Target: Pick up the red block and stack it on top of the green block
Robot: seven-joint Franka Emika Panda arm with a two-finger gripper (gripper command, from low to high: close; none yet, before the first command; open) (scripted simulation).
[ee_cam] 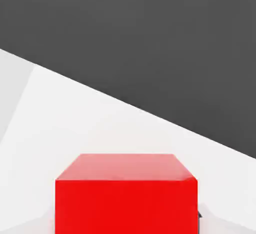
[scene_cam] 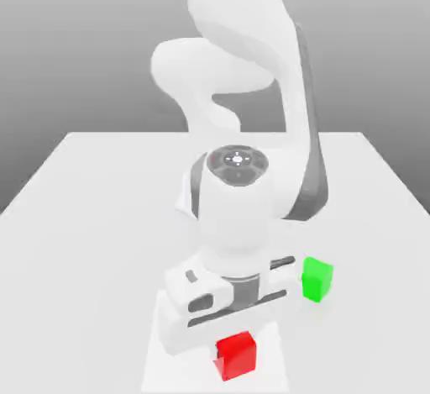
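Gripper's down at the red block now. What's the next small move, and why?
Probably a short straight lift. The gripper looks shut on the red block, which sits close in the hand view, low at the table. The green block stands apart toward the exterior view's right, so clear height first.

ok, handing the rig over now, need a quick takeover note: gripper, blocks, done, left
Gripper: down at the table, shut on the red block, which fills the hand view close up.
Green block: on the white table, to the exterior view's right of the hand and farther back than the red one, apart from it, nothing on top.
Done: approach and grasp.
Left: lift the red block, carry it over the green block, set it on top, release.
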